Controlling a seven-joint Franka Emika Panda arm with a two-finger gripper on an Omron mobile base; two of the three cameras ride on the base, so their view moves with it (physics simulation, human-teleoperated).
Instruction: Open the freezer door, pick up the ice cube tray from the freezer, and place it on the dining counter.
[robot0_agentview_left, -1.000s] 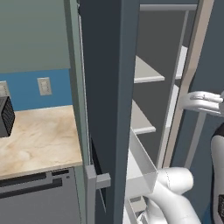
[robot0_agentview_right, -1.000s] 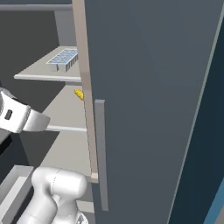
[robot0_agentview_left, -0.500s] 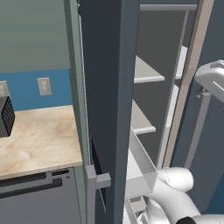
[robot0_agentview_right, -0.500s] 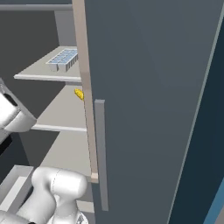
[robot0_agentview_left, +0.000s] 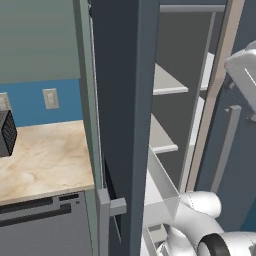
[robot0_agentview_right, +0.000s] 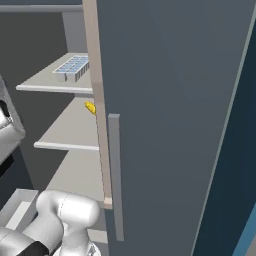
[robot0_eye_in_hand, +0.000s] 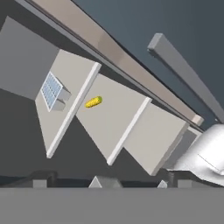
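arm risen higher, ice cube tray (robot0_agentview_right: 72, 67) visible beside plain door (robot0_agentview_right: 170, 115)

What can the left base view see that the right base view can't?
Left base view alone: the beige worktop, a wall outlet on the blue backsplash, and a dark appliance. Right base view alone: the ice cube tray on the upper shelf and a small yellow item one shelf lower. Both share the freezer with its light grey shelves.
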